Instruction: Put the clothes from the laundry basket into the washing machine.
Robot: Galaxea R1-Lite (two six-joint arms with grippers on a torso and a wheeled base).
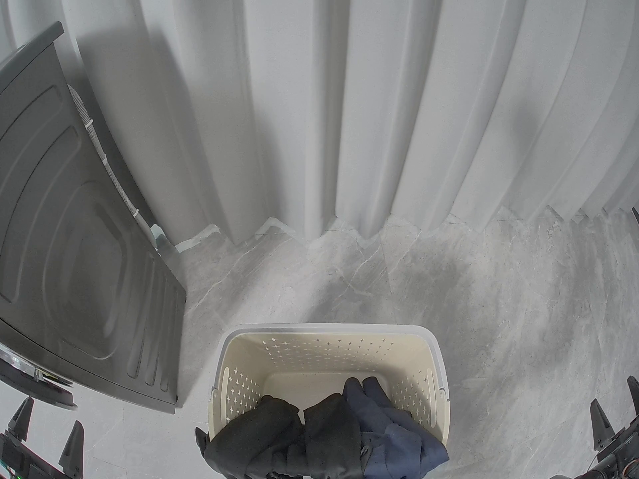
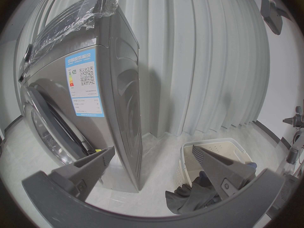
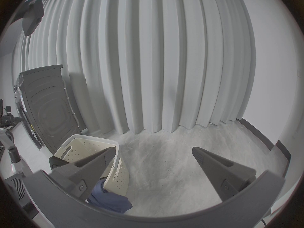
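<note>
Clothes (image 1: pixel 313 434) in laundry basket (image 1: pixel 333 328), between left pincer (image 1: pixel 52 412) and right pincer (image 1: pixel 616 404), both spread, empty.

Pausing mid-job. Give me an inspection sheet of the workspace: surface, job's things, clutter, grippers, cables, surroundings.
Surface: pale marbled floor.
Job's things: cream laundry basket on the floor, with a black garment and a blue garment piled at its near end and draped over the rim. The grey washing machine stands to the robot's left; its door looks ajar.
Clutter: nothing seen.
Grippers: left gripper and right gripper are both open and hold nothing, one on either side of the basket.
Cables: pale hose down the machine's rear.
Surroundings: white pleated curtain behind.
</note>
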